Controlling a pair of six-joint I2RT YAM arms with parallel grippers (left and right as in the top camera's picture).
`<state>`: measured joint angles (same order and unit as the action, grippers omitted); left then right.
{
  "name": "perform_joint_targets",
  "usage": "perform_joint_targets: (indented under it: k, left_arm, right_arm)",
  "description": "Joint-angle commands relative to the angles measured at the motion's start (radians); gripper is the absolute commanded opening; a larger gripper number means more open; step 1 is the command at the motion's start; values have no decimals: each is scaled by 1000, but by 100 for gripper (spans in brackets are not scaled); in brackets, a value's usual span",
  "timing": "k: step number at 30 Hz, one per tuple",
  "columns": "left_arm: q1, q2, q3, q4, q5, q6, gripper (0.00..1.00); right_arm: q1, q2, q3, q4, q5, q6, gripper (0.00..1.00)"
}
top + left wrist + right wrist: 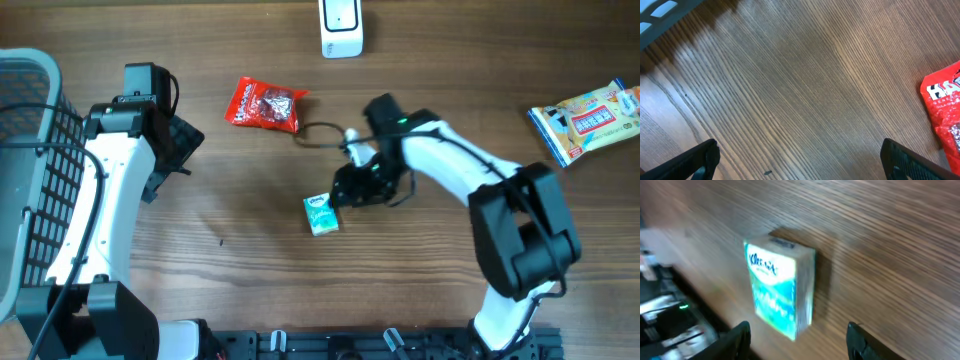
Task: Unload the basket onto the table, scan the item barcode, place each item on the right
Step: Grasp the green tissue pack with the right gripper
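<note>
A small blue-and-white tissue pack (779, 292) rests on the wood-grain table (885, 240), just beyond the right gripper (799, 332), whose two dark fingers stand apart along the lower edge, clear of it.

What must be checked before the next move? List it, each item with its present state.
1. Right gripper open: ok.
2. Teal and white tissue pack resting on the wooden table, fingers clear of its sides: ok.
3. Barcode on the pack in view: cannot tell.
4. White scanner at the table's far edge, nothing in front of it: ok.
5. Left gripper open, holding nothing: ok.
6. Red snack bag apart from the pack: ok.
</note>
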<state>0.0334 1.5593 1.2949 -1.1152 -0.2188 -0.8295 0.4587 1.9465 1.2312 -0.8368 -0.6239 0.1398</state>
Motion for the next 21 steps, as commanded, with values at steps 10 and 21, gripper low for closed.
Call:
perform_joint_targets:
  k: [10,21]
  left_arm:
    - [6,-5,-2,0,-17,-16,100]
    - [6,-5,-2,0,-17,-16,100]
  right_arm:
    - [140,-4,-32,135,136,250,51]
    - [140,2,-62,183,156,317,4]
